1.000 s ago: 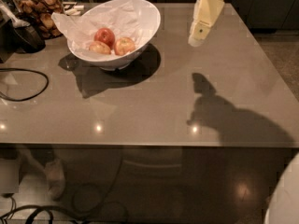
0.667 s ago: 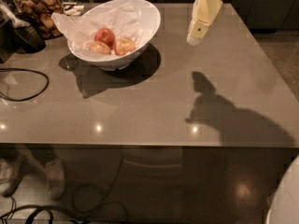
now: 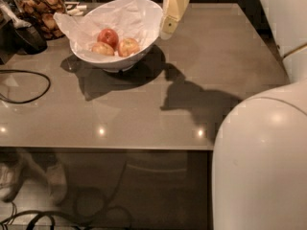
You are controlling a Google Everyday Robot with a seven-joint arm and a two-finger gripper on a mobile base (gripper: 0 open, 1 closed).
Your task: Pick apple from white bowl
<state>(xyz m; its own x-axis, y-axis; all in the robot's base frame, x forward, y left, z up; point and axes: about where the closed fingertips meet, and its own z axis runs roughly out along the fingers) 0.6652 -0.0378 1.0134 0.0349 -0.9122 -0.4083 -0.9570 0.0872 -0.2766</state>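
The white bowl [image 3: 148, 20] stands at the back left of the grey table, lined with crumpled white paper. Three apples lie in it. The yellow-orange apple with red blush [image 3: 128, 46] is on the right. A deep red apple [image 3: 109, 36] is behind it and a paler yellowish one [image 3: 102, 49] is at the left. My cream gripper [image 3: 168, 31] hangs from the top of the view, pointing down. It is just outside the bowl's right rim, up and right of the blushed apple, and holds nothing that I can see.
A glass jar of brown snacks [image 3: 42, 12] and a dark device [image 3: 28, 38] stand left of the bowl. A black cable [image 3: 29, 97] loops on the table's left. My white body [image 3: 261, 166] fills the lower right. The table's front edge [image 3: 105, 148] is near.
The gripper has come left, from well to the right of the bowl to right beside its right rim. My white body now fills the lower right.
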